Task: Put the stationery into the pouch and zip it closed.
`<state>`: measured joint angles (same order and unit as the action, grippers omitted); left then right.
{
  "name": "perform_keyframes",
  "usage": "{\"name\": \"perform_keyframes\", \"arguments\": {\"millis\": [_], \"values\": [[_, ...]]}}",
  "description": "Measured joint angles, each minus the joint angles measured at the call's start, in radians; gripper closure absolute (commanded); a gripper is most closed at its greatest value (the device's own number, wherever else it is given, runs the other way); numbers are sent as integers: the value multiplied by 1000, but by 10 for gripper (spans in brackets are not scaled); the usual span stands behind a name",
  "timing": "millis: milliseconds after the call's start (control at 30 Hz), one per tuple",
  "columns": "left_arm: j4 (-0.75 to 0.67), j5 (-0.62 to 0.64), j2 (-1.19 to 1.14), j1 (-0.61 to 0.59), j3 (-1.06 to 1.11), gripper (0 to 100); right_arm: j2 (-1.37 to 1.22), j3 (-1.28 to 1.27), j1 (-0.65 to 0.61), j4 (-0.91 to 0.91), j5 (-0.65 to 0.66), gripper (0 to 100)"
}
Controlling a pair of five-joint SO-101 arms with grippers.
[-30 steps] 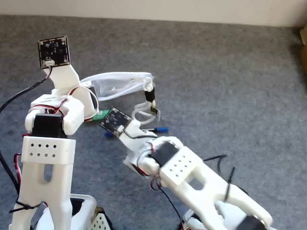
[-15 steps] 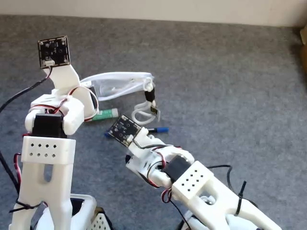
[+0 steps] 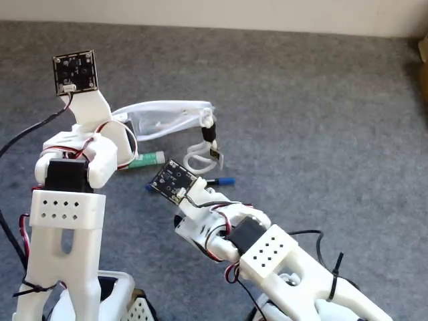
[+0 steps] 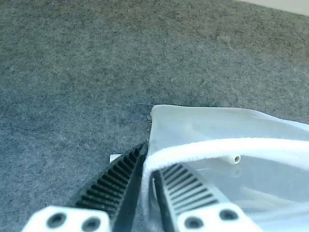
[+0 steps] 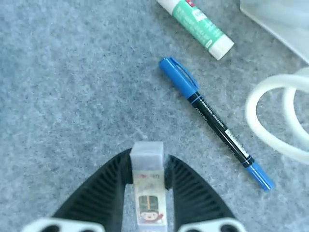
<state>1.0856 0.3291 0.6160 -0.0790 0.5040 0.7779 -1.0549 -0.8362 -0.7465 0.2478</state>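
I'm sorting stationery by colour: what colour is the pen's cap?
Blue; the pen has a black barrel. Right wrist view shows it best.

One clear pouch (image 3: 167, 119), one glue stick (image 5: 195, 21), one blue pen (image 5: 212, 123), one eraser (image 5: 147, 191)

Bare grey carpet (image 3: 321, 100) open beyond the clear pouch (image 3: 167, 119), blue pen (image 5: 212, 123), glue stick (image 5: 195, 21) and white strap loop (image 5: 263, 125) cluttering the patch before it, left gripper (image 4: 145, 169) clamping its rim, right gripper (image 5: 147, 154) gripping an eraser (image 5: 148, 193) beside the pen
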Motion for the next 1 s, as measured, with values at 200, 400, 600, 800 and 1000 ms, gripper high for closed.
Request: {"name": "perform_keyframes", "arguments": {"millis": [200, 400, 600, 800, 1000], "values": [[0, 0, 0, 0, 0, 991, 112, 0, 0, 0, 0, 993], [0, 0, 0, 0, 0, 991, 298, -75, 0, 0, 0, 993], [0, 0, 0, 0, 0, 992, 327, -81, 0, 0, 0, 993], [0, 0, 0, 0, 0, 992, 333, -81, 0, 0, 0, 993], [0, 0, 0, 0, 0, 992, 333, -81, 0, 0, 0, 993]]}}
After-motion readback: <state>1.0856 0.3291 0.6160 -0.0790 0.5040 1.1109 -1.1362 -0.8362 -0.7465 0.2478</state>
